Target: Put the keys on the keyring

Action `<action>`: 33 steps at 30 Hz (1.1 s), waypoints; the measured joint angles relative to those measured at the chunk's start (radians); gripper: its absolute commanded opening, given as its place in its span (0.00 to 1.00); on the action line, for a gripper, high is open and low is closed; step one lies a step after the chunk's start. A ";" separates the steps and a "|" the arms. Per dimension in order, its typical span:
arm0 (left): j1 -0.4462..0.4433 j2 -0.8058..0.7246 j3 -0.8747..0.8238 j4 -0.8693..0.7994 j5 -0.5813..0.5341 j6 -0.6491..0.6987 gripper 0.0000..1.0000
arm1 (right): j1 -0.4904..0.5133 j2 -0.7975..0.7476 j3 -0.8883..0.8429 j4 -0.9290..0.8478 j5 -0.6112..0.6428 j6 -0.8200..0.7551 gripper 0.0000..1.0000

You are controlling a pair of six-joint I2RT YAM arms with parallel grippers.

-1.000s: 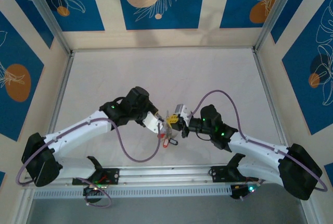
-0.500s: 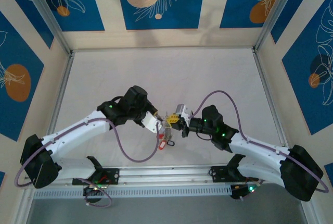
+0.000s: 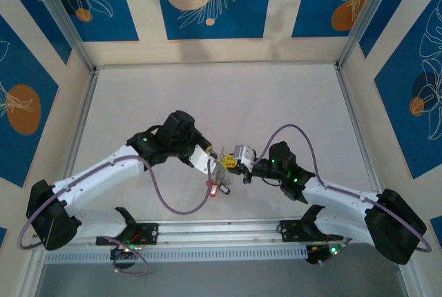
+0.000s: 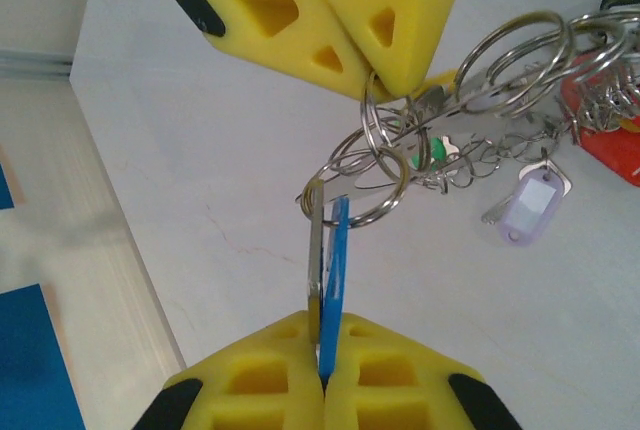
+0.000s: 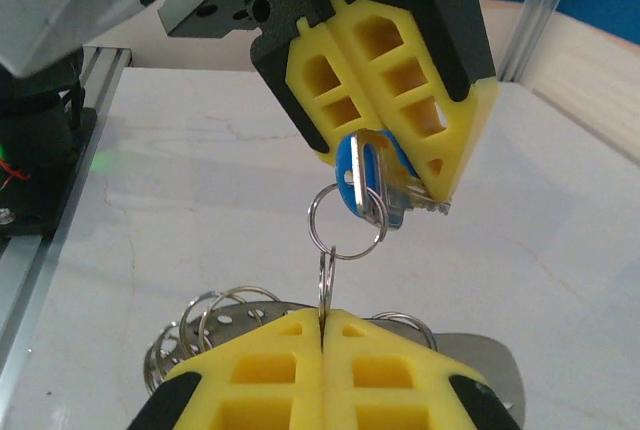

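Note:
My left gripper (image 4: 322,322) is shut on a metal key with a blue tag (image 4: 335,250), held edge-on between its yellow fingers. A small split ring (image 5: 345,220) links that key to the keyring (image 5: 323,280), and my right gripper (image 5: 322,316) is shut on a second thin wire ring linked to it. More keys hang from the bunch of rings: a green tag (image 4: 437,153), a pale lilac tag (image 4: 528,208) and a red tag (image 4: 608,140). From above, both grippers meet tip to tip over the near middle of the table, left gripper (image 3: 211,164) and right gripper (image 3: 229,162), with the red tag (image 3: 213,187) dangling below.
The white table (image 3: 228,97) stretches behind the grippers, framed by aluminium rails (image 3: 83,117) and blue patterned walls. Purple cables (image 3: 179,207) loop from both arms. The arm bases and a slotted rail (image 3: 221,231) lie along the near edge.
Both arms have shifted slightly and the bunch of rings has swung a little with them. Each gripper keeps its hold.

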 measured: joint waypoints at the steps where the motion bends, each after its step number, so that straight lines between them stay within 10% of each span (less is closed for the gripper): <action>1: 0.000 0.000 0.004 -0.003 0.006 -0.002 0.00 | -0.002 -0.005 -0.001 0.000 -0.006 -0.013 0.12; 15: 0.005 -0.013 0.051 -0.055 0.023 -0.003 0.00 | -0.024 -0.067 -0.003 -0.094 -0.031 -0.113 0.26; 33: 0.005 0.016 0.074 -0.087 0.027 -0.017 0.00 | 0.100 0.018 0.093 -0.070 0.105 -0.050 0.20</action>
